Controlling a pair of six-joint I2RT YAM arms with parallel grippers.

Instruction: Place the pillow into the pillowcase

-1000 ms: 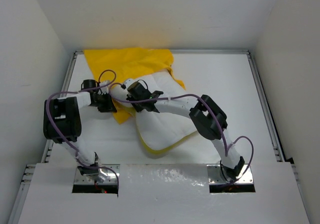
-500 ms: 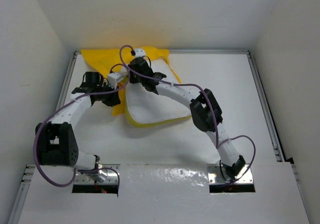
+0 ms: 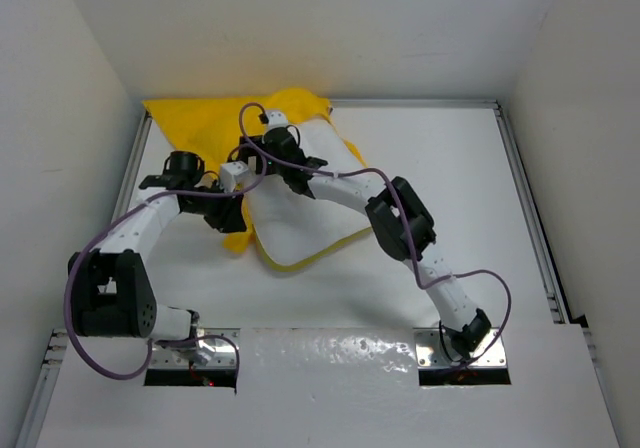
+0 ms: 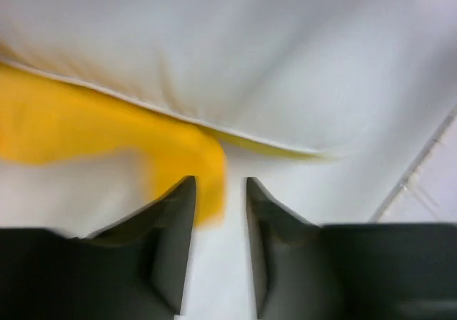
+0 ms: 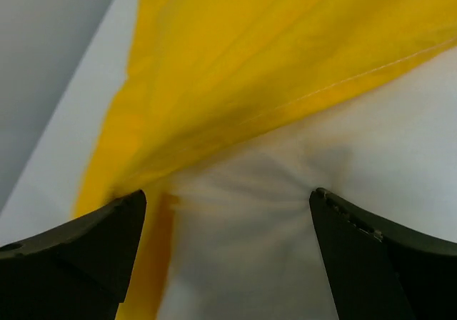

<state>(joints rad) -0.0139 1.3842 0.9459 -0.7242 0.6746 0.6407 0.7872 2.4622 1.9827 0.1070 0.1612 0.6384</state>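
Two arms meet over the back-left part of the white table (image 3: pixel 450 168), seen from above. The yellow pillowcase (image 3: pixel 200 123) is bunched into the far-left corner, showing only plain yellow cloth. The white pillow (image 3: pixel 300 228) lies slantwise with its far end under that yellow cloth and its near end bare on the table, a thin yellow seam along its lower edge. The left gripper (image 3: pixel 228 213) sits at the pillow's left side by a tongue of yellow fabric, and the right gripper (image 3: pixel 262 153) is down over the mouth of the case, though from here I cannot read either pair of jaws. Over to the left wrist: the left gripper (image 4: pixel 220 184) has its jaws only narrowly apart, and a fold of the pillowcase (image 4: pixel 86 134) dips into the gap without filling it, so it isn't visibly pinched; the pillow (image 4: pixel 250 63) bulges just beyond. Now the right wrist: the right gripper (image 5: pixel 228 198) has its jaws spread wide and holds nothing, with the puckered pillow (image 5: pixel 250 256) between them and the pillowcase (image 5: pixel 250 63) draped over its far end.
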